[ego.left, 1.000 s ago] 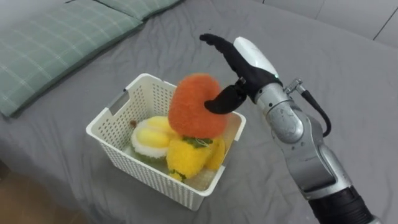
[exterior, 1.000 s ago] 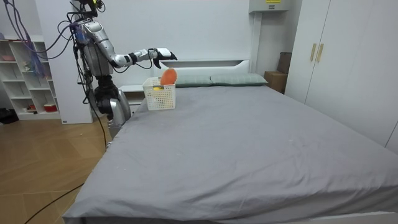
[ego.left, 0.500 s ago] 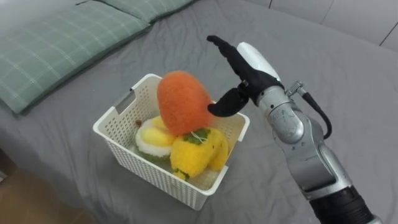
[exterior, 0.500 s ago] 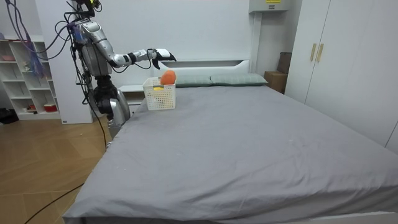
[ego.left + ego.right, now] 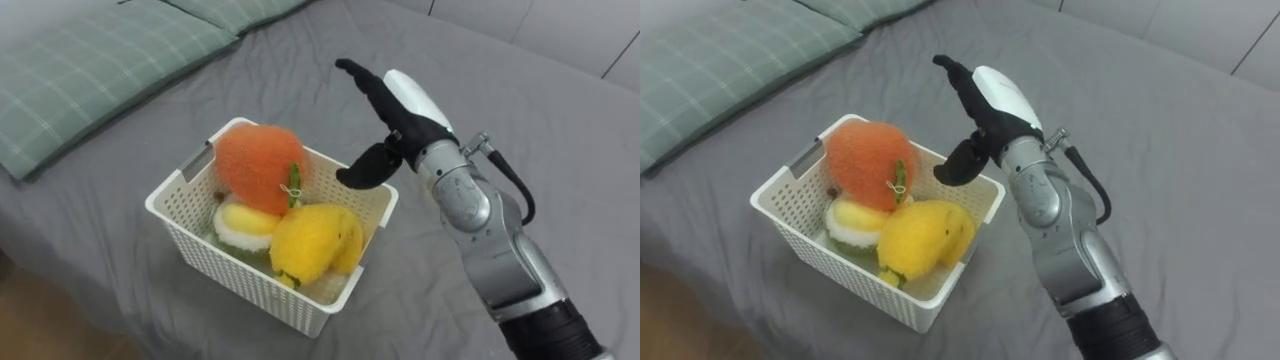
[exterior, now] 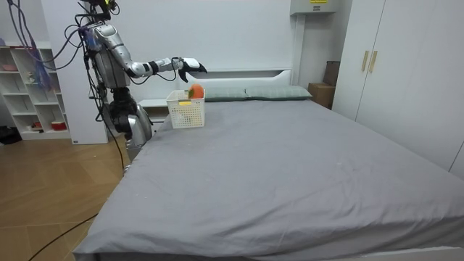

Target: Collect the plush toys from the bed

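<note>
Robot: stood on the wooden floor [image 6: 51,196] at the side of the bed [image 5: 560,140], near its head end, at the room view's left; its right arm reached out level over the mattress.
Right hand [image 5: 400,115]: hung in the air over the far right corner of the basket [image 5: 235,270], just above the rim and apart from it.
Fingers [image 5: 358,75]: were straight and a little spread, pointing about level and away from the robot; the thumb was bent beneath the palm, and the hand touched none of the toys.
Basket: white, with lattice walls and a slot handle on its left end; it sat on the grey bed cover near the bed's edge.
Orange toy [image 5: 255,165]: round and fuzzy, with a small green stem on its right side; it lay at the back of the basket, rising above the rim.
Yellow toy [image 5: 310,240]: lay in the front right of the basket, touching the orange toy.
White-and-yellow toy [image 5: 243,222]: sat low in the basket, under the orange toy and beside the yellow one.
Pillows [image 5: 90,70]: green checked, lay to the basket's left at the head of the bed.
Room: white shelves [image 6: 29,87] stood behind the robot; a wardrobe [image 6: 395,80] stood at the room view's right.
</note>
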You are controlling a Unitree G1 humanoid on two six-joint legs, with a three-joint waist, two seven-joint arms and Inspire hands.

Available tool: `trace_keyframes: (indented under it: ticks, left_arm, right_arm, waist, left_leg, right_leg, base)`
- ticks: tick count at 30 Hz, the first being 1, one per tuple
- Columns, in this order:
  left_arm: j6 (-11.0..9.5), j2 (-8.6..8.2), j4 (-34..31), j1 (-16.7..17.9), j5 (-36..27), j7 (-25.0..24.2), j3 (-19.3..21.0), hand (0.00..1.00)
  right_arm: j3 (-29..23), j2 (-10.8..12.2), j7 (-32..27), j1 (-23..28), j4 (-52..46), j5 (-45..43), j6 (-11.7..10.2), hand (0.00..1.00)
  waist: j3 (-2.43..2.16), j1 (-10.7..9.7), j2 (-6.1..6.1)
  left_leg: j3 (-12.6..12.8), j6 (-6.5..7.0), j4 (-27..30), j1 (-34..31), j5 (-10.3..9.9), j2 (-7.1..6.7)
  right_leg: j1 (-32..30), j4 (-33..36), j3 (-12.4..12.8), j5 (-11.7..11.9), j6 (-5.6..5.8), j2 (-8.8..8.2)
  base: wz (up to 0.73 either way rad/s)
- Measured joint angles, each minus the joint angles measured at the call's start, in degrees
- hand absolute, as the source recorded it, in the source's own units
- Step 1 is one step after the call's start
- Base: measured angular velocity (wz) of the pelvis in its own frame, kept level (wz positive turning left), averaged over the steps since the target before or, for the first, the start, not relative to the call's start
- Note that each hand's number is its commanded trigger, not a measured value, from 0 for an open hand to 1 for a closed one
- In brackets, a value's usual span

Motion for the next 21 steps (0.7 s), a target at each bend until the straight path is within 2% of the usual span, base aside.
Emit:
trace_keyframes:
  ticks: [4,7,11,13,14,15,19,21]
  left_arm:
    - [0.0,0.0,0.3,1.0,-0.2,0.5,0.5,0.0]
    - [0.0,0.01,0.8,1.2,-0.6,0.6,0.6,0.0]
    - [-0.8,-0.11,0.8,1.4,-0.4,1.7,0.7,0.0]
    - [-1.5,-0.36,0.8,1.9,-0.4,2.1,1.7,0.0]
    - [-1.9,-0.44,0.8,2.9,-0.3,2.3,2.1,0.0]
    - [-2.0,-0.45,0.8,4.0,-0.3,2.8,2.2,0.0]
    - [-2.4,-0.44,1.0,6.1,-0.3,4.5,3.9,0.0]
    - [-3.5,-0.46,1.8,6.3,-0.4,4.6,5.1,0.0]
  right_arm:
    - [-2.4,-0.7,-0.3,0.8,0.0,3.0,-0.1,0.0]
    - [-5.1,-1.2,-2.0,2.5,0.0,7.1,-1.0,0.0]
    - [-8.2,-1.1,-5.8,4.9,0.9,11.9,-3.1,0.0]
    - [-10.7,-1.2,-7.0,6.8,0.8,14.9,-3.8,0.0]
    - [-12.0,-1.2,-7.9,7.8,0.7,15.8,-3.8,0.0]
    - [-13.2,-1.3,-9.1,8.8,0.7,16.6,-4.0,0.0]
    - [-17.5,-1.4,-13.7,10.9,0.5,20.5,-5.8,0.0]
    - [-20.9,-2.1,-17.2,12.1,0.5,23.9,-7.8,0.0]
  waist:
    - [0.04,-1.2,0.08]
    - [0.05,-1.8,0.19]
    - [0.11,-4.0,0.53]
    - [-0.11,-4.3,0.92]
    - [-0.49,-4.4,1.48]
    - [-0.73,-5.5,1.89]
    - [-0.95,-8.1,2.54]
    - [-1.0,-9.7,2.64]
  left_leg:
    - [0.0,0.0,0.0,0.3,0.0,0.05]
    - [0.4,0.02,0.0,0.5,0.1,0.16]
    - [0.8,0.04,0.0,0.5,0.0,0.23]
    - [1.6,0.09,0.0,0.6,0.0,0.4]
    - [2.4,0.16,-0.2,0.7,-0.1,0.53]
    - [3.1,0.24,-0.3,1.1,-0.1,0.66]
    - [5.1,0.27,-1.3,2.2,-0.2,1.1]
    - [5.9,0.27,-1.9,2.6,-0.2,1.18]
  right_leg:
    - [0.1,0.0,0.2,0.0,0.0,0.08]
    - [0.1,0.0,0.5,0.0,0.0,0.09]
    - [0.1,0.1,0.8,0.0,0.0,0.06]
    - [-0.2,0.2,1.4,0.0,0.0,0.08]
    - [-0.4,0.2,2.1,0.0,0.02,0.12]
    - [-0.5,0.3,2.4,0.1,0.07,0.11]
    - [-0.7,0.3,3.8,0.1,0.05,0.18]
    - [-0.8,0.3,4.6,0.1,0.04,0.24]
  base:
    - [0.0]
    - [-0.05]
    - [-0.05]
    - [-0.17]
    - [-0.3]
    - [-0.28]
    - [-0.27]
    - [-0.19]
